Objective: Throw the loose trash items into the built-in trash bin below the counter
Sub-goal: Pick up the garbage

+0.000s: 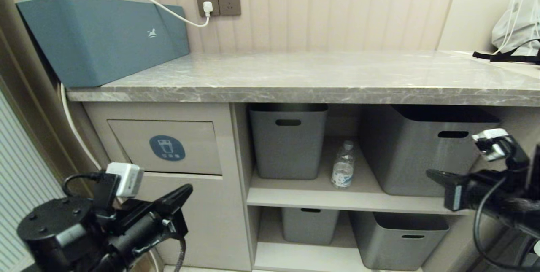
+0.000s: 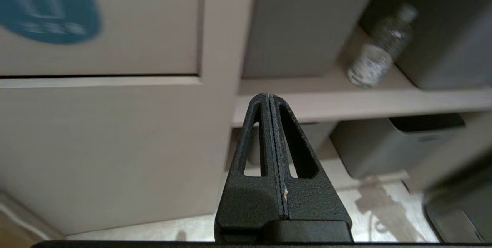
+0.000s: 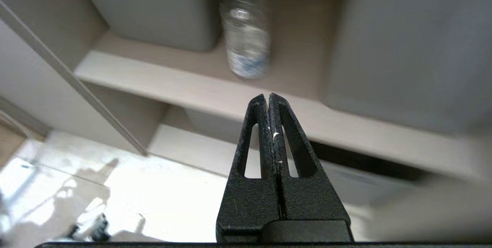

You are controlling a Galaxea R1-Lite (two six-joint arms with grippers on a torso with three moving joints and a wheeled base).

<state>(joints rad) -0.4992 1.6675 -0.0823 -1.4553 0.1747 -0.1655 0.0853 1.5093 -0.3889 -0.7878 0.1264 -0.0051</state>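
A clear bottle [image 1: 343, 165] stands upright on the upper shelf [image 1: 295, 194] between two grey tubs [image 1: 288, 140], under the counter [image 1: 303, 78]. Only the head view takes in the teal box [image 1: 101, 38] up top and the whole bin flap [image 1: 166, 147]; the wrist views show floor. The left gripper [image 1: 185, 189], jaws pressed together and empty, hangs before the cabinet below the flap. The right gripper [image 3: 268, 98], likewise clenched on nothing, points at the bottle just beyond its tips, apart from it.

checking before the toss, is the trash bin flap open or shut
Shut. The flap with the round blue sticker sits flush in the beige cabinet front, with only thin seams around it and no dark opening showing.
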